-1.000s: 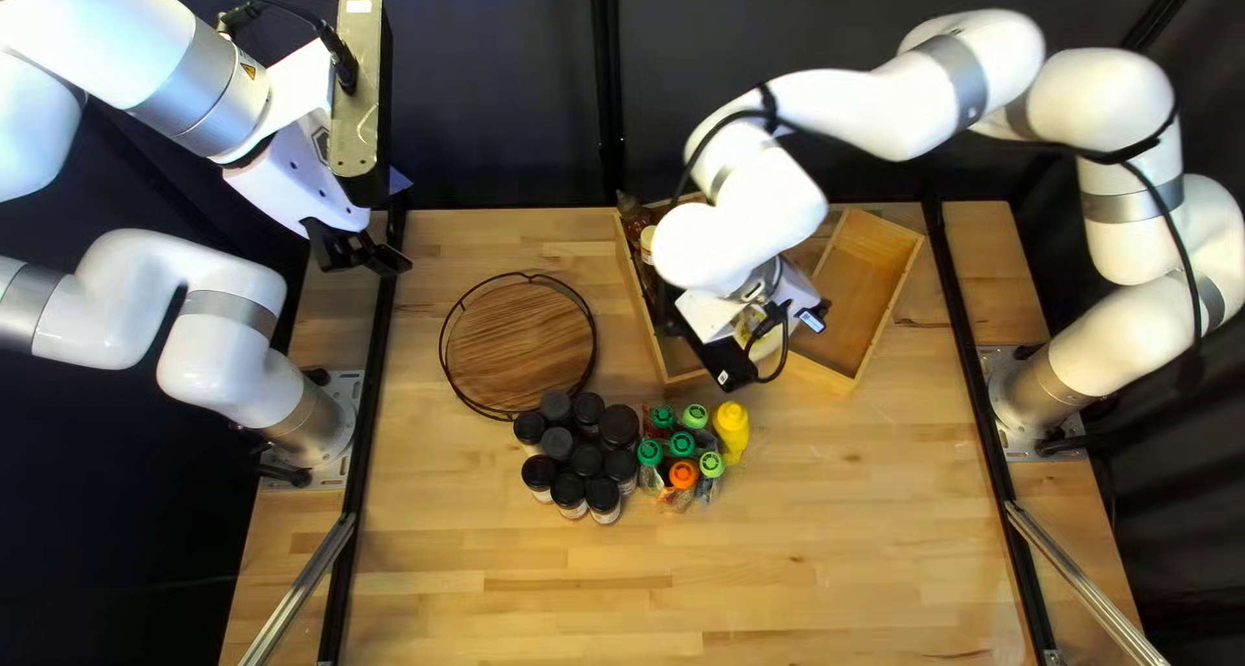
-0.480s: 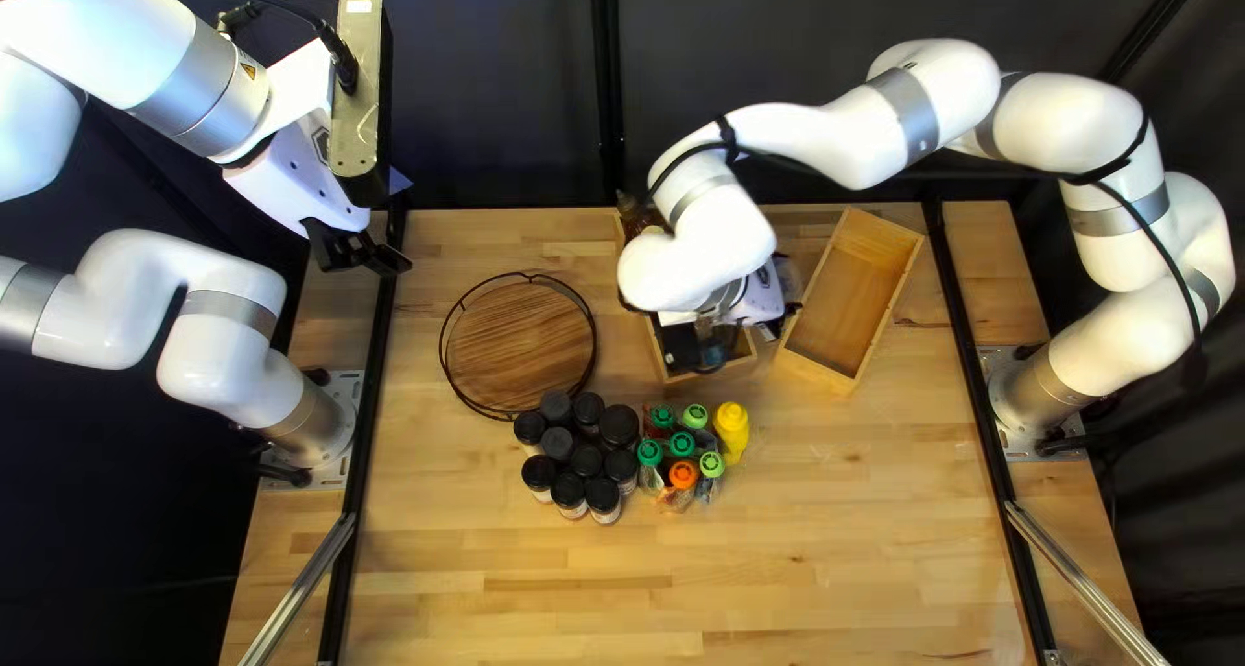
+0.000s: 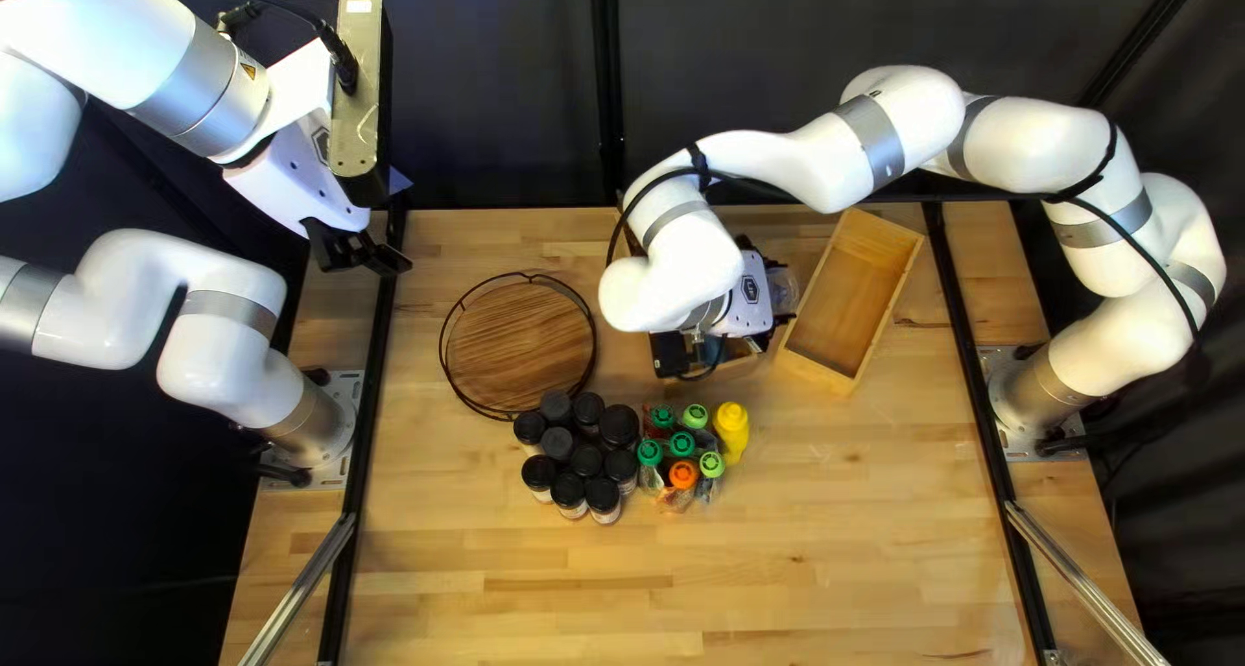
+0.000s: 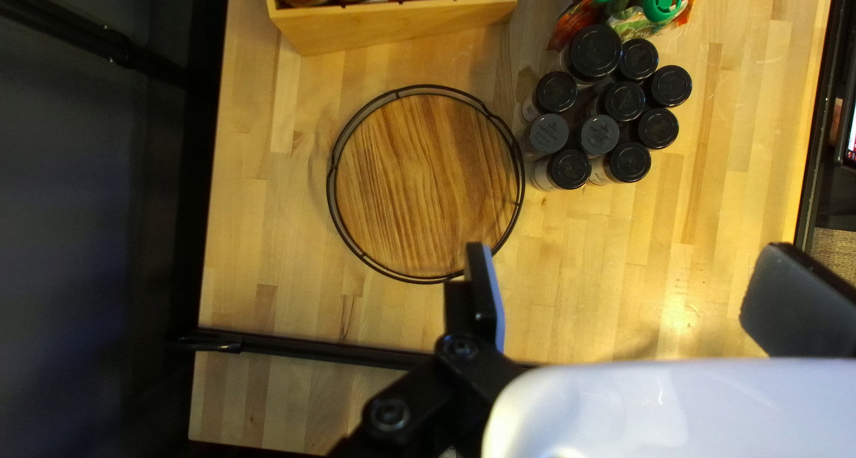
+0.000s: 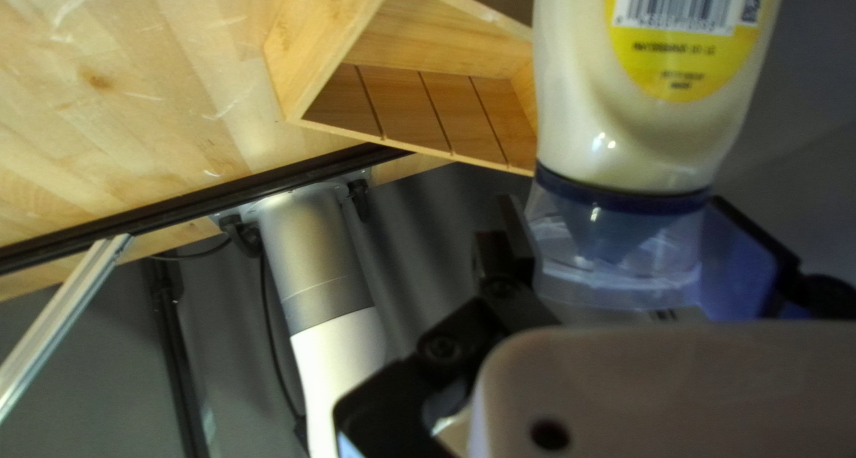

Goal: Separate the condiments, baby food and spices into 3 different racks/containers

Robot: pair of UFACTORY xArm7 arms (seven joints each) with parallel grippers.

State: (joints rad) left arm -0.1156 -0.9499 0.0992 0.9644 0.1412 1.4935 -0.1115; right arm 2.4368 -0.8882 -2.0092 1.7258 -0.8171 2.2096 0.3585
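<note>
My left gripper [image 3: 363,254] hangs over the table's far left corner; in the left wrist view this gripper [image 4: 624,288] is open, holding nothing. My right gripper [image 3: 748,299] is over the bottle crate [image 3: 737,363], its fingertips showing to the right of the arm. In the right wrist view the gripper [image 5: 620,244] is shut on the clear cap of a mayonnaise bottle [image 5: 651,137]. Black-lidded spice jars [image 3: 585,460] stand beside baby food pouches [image 3: 682,446] with coloured caps and a yellow bottle [image 3: 732,430]. The round rack [image 3: 519,342] and slanted wooden crate [image 3: 850,293] hold nothing.
Black rails [image 3: 370,394] run along both sides of the table. The right arm reaches across the far side, above both crates. Bare tabletop [image 3: 778,562] spreads between the jars and the near edge.
My right arm has swung leftward and its gripper has turned, uncovering more of the slanted crate. The left arm, jars and pouches have stayed put.
</note>
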